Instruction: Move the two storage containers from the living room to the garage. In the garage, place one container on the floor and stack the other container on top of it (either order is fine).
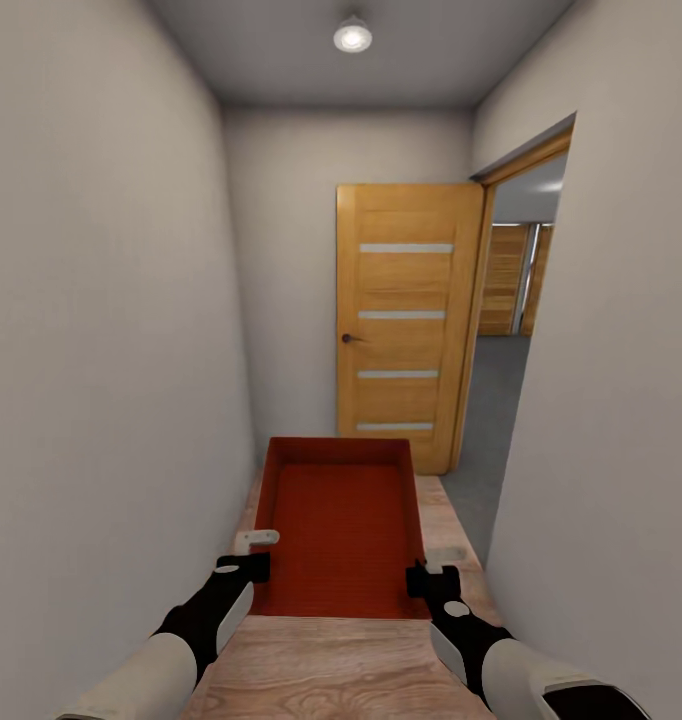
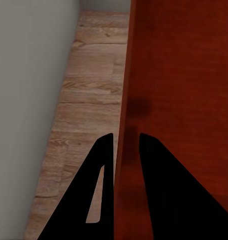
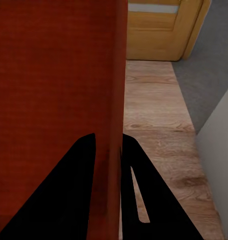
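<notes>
I hold one orange-red storage container (image 1: 341, 520) level in front of me, above the light wood plank floor (image 1: 331, 670) of a narrow hallway. My left gripper (image 1: 249, 568) is shut on its left side wall near the close end, and my right gripper (image 1: 421, 578) is shut on the right wall. In the left wrist view the left gripper (image 2: 126, 137) pinches the thin red wall of the container (image 2: 184, 100), one finger on each side. The right wrist view shows the right gripper (image 3: 108, 136) clamped the same way on the container (image 3: 53, 75). The second container is out of view.
White walls close in tightly on both sides. At the hallway's far end an orange wooden door (image 1: 406, 325) stands swung open beside a doorway on the right. Beyond it lie a dark grey concrete floor (image 1: 491, 420) and wooden slatted doors (image 1: 506, 280).
</notes>
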Robot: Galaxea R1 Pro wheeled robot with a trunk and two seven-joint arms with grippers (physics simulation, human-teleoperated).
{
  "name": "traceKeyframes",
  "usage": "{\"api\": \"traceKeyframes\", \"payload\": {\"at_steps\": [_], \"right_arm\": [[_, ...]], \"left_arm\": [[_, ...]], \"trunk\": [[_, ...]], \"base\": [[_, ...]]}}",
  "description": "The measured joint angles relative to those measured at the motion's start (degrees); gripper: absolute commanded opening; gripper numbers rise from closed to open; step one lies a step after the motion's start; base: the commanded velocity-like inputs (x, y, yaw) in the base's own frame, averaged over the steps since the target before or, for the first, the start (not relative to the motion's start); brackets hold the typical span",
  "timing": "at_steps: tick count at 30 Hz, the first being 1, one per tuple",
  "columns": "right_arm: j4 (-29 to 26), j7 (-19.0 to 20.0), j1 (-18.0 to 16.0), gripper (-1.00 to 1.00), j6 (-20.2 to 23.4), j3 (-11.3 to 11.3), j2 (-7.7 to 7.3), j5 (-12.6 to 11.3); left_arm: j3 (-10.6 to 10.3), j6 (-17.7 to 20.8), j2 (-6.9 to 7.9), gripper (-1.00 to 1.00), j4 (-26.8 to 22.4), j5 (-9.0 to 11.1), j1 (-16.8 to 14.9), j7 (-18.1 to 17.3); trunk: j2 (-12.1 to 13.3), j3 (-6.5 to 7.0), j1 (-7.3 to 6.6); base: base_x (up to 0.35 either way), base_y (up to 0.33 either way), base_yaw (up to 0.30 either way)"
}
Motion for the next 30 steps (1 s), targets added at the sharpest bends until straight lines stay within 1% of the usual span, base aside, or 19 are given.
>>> {"api": "traceKeyframes", "payload": {"at_steps": [30], "right_arm": [[0.0, 0.1, 0.0, -1.0, 0.0, -0.3, 0.0, 0.0]], "left_arm": [[-0.4, 0.6, 0.04, -1.0, -0.5, 0.0, 0.0, 0.2]], "trunk": [[0.0, 0.0, 0.0]], "base": [[0.322, 0.0, 0.0]]}}
